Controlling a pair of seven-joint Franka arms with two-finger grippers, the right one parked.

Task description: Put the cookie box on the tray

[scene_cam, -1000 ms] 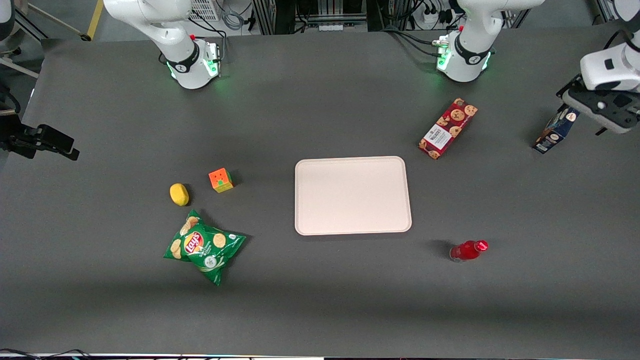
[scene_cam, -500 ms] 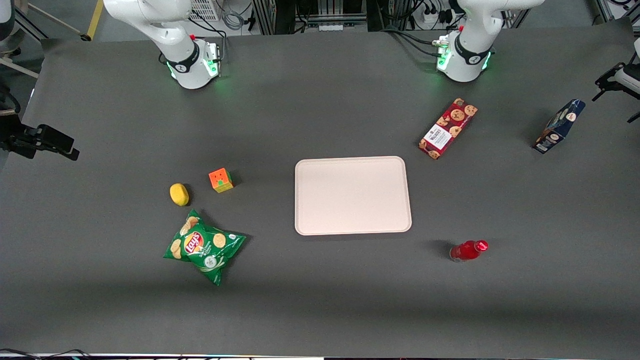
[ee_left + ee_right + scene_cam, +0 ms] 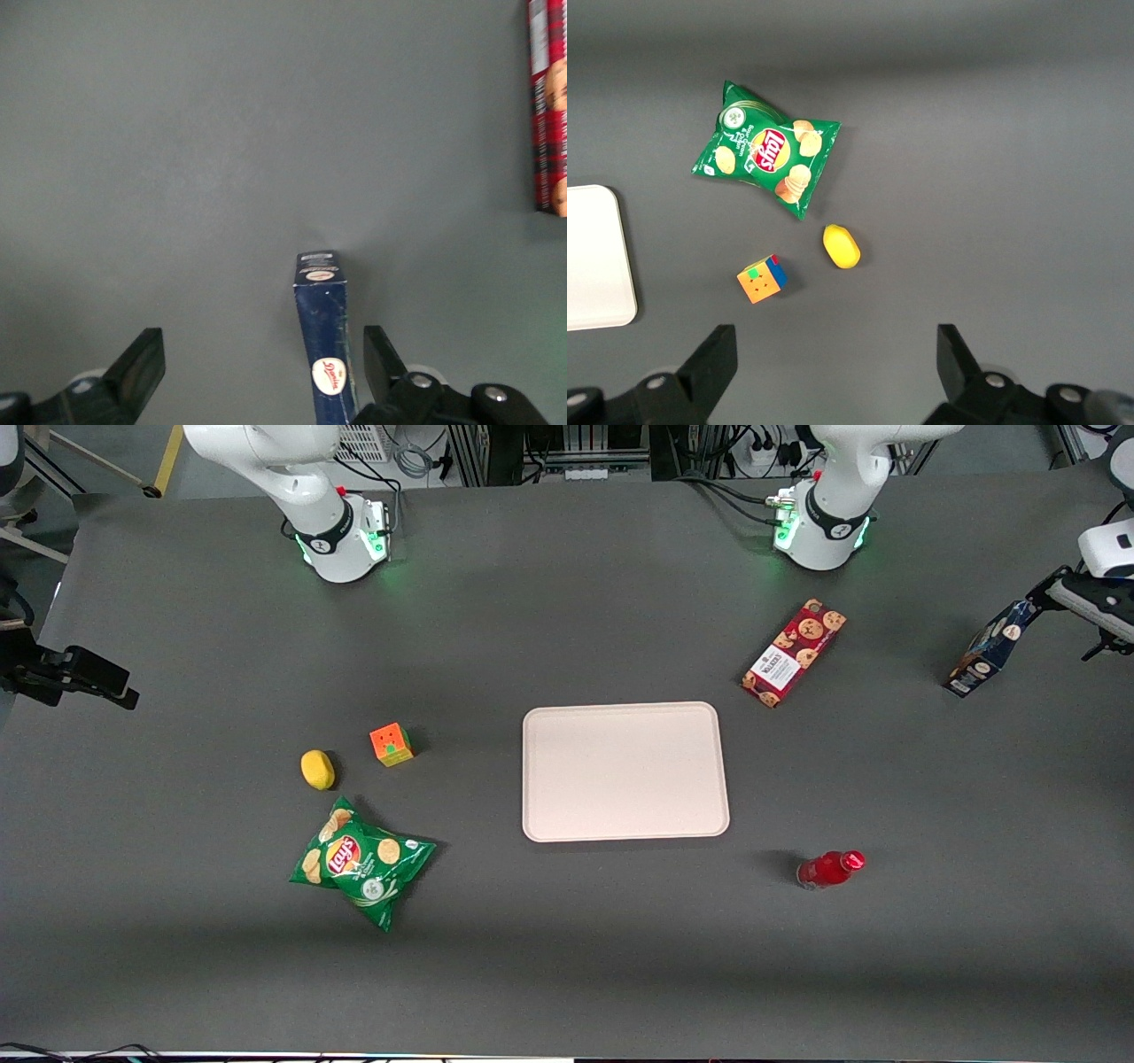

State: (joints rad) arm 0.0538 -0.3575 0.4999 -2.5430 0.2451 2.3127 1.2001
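Cookie box (image 3: 988, 649) sits on the table (image 3: 567, 957) way out toward the working arm's end in your front view, well apart from the tray (image 3: 625, 771), with the red box (image 3: 794, 653) lying between them. Your gripper (image 3: 1076, 607) hangs just above the box's upper end.

Your left wrist view shows the gripper (image 3: 261, 359) spread wide, fingers (image 3: 140, 365) apart, the cookie box (image 3: 323, 341) standing between them, closer to one finger. Nothing's clamped.

Right wrist view: chips bag (image 3: 766, 159), lemon (image 3: 842, 246), cube (image 3: 762, 278).

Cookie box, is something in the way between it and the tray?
Nothing blocks it. The cookie box sits between the open gripper fingers. The red box lies beside the straight path to the tray.
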